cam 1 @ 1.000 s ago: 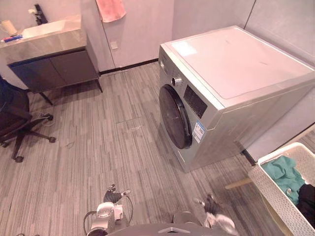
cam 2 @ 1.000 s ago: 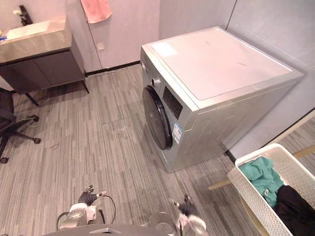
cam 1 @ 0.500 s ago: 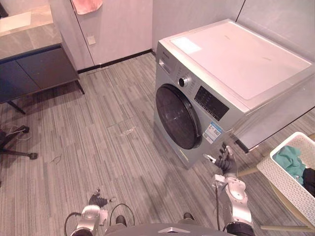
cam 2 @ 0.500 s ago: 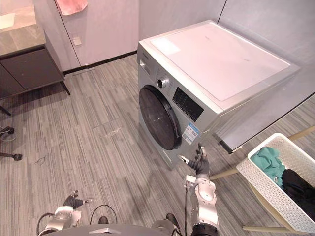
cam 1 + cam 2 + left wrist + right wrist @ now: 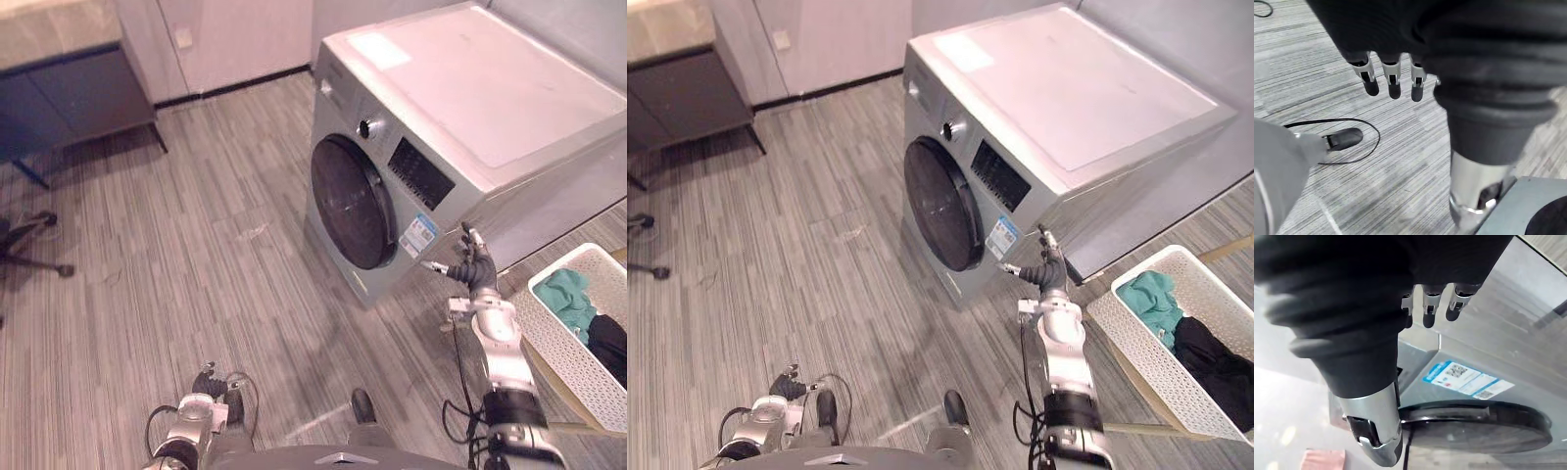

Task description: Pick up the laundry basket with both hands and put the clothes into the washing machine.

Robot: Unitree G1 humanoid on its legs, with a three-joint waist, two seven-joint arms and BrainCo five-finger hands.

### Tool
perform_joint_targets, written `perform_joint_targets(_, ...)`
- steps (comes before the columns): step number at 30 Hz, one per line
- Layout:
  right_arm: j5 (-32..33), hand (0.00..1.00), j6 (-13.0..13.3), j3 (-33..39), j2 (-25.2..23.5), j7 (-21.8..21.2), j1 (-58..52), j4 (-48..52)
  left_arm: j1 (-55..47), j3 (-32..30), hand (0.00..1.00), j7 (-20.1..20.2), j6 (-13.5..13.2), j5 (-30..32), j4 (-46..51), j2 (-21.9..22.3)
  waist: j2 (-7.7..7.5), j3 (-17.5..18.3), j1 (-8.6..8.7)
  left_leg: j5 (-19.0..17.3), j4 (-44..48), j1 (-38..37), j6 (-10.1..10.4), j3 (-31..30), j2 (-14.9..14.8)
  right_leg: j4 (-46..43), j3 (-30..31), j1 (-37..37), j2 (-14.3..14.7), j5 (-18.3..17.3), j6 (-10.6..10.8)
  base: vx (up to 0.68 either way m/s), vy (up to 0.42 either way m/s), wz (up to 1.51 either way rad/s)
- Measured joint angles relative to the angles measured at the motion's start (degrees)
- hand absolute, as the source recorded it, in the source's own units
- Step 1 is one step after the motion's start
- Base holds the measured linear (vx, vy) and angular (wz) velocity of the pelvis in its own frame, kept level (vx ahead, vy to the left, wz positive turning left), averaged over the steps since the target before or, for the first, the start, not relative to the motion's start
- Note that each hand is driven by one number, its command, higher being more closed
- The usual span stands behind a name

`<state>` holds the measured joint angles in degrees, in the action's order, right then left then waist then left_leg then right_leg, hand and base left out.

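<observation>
The left hand (image 5: 208,380) hung low at the near left, above the striped floor (image 5: 196,245), its fingers straight and apart and holding nothing. The washing machine (image 5: 470,108) stood at the centre and far right, with its round dark door (image 5: 351,215) closed. The right hand (image 5: 474,269) was raised just beside the machine's near front corner, fingers spread and empty. The white laundry basket (image 5: 563,362) sat at the far right, apart from both hands. It held a teal garment (image 5: 568,294) and a black garment (image 5: 609,343).
</observation>
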<state>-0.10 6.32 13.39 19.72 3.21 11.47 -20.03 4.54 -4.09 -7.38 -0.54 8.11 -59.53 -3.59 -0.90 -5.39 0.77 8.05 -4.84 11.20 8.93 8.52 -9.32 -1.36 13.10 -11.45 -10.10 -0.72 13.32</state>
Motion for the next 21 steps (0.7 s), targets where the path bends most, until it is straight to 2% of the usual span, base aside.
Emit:
perform_joint_targets(1,0.7,0.0,0.0,0.4,-0.1,1.4,1.5,-1.8,0.1,0.3,0.0,-0.1,0.0,-0.1,0.2,-0.4,-0.67,-1.1,-0.42,0.5,0.0,1.2,-0.1,-0.9,0.0,0.1,-0.5,-0.6,0.0,0.4,-0.1,-0.13,0.019,0.39)
perform_joint_targets(5,4.7,0.0,0.0,0.5,1.3,3.4,5.8,-6.2,0.6,1.3,0.0,-0.7,0.1,-0.3,0.4,-1.7,-1.57,-3.8,-0.24,1.9,0.0,4.0,-0.4,-2.4,0.3,1.3,-1.4,-1.5,-0.1,1.8,-0.4,-0.09,0.018,0.21)
perform_joint_targets(12,7.0,0.0,0.1,0.3,1.8,3.6,8.8,-7.0,1.6,2.0,0.0,-2.1,0.0,-1.3,0.5,-1.7,-0.63,-6.4,0.02,2.4,0.0,4.8,-0.3,-2.7,0.3,1.3,-1.3,-2.4,0.0,2.7,-0.1,-0.03,-0.003,-0.02)
perform_joint_targets(15,7.1,0.0,0.1,0.4,1.7,3.7,9.1,-8.2,1.7,2.0,0.0,-2.3,0.0,-1.8,0.7,-1.7,-0.69,-6.7,-0.02,2.4,0.0,4.8,-0.3,-2.9,0.3,1.2,-1.4,-2.3,0.0,2.7,-0.1,0.01,-0.011,0.01)
perform_joint_targets(21,7.2,0.0,1.6,0.8,1.6,3.9,9.2,-7.9,3.4,2.0,0.0,-2.6,0.0,-1.9,2.7,-1.7,-1.26,-9.8,0.22,3.1,0.0,4.9,-0.1,-3.6,0.0,0.7,-1.3,-2.5,0.4,3.0,-0.2,0.0,-0.043,0.01)
